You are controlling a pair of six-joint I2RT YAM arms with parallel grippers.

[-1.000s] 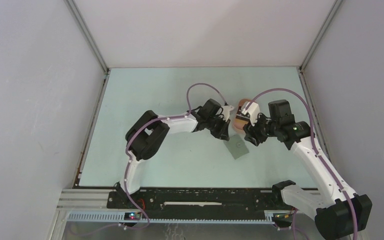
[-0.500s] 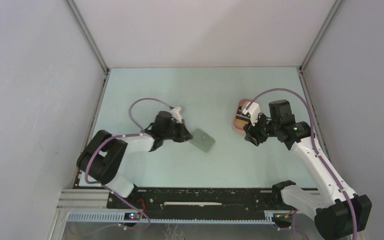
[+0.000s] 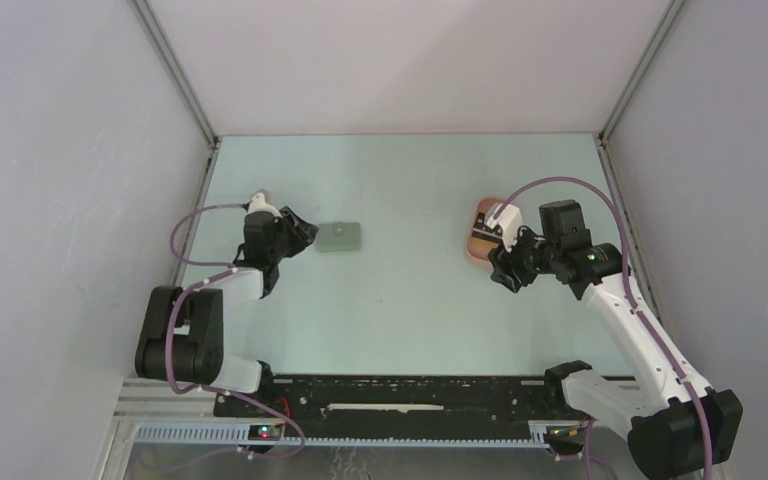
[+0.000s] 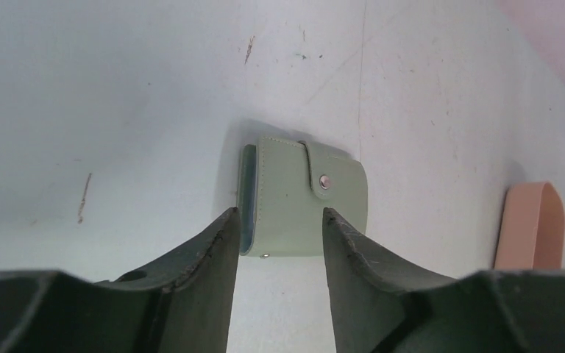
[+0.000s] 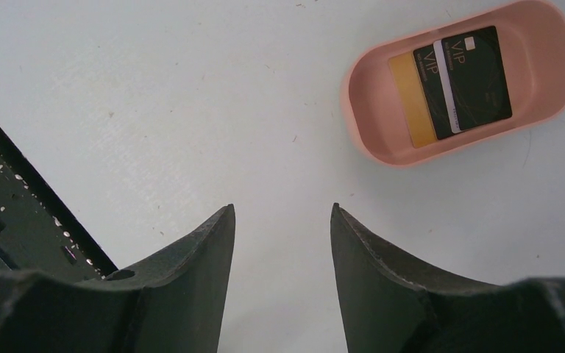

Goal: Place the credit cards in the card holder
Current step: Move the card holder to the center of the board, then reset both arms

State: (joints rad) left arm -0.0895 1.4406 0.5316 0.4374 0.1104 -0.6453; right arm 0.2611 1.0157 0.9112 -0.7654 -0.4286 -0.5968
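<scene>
The grey-green card holder (image 4: 301,195) lies snapped closed on the table at the left (image 3: 341,237). My left gripper (image 4: 279,213) is open just left of it, and the holder's near end shows between the tips without being pinched. In the right wrist view a black credit card with a white stripe (image 5: 478,73) lies over a gold card (image 5: 410,99) inside the pink tray (image 5: 404,156). My right gripper (image 5: 281,209) hangs open over bare table, near the tray, with nothing in it.
The pink tray (image 3: 473,245) sits right of centre, partly hidden by the right wrist. The left arm (image 3: 235,285) is folded back along the left wall. A black rail (image 3: 400,395) runs along the near edge.
The left arm swung from the middle to the left with the card holder, set it down there and opened its fingers. The right arm has hardly moved.
</scene>
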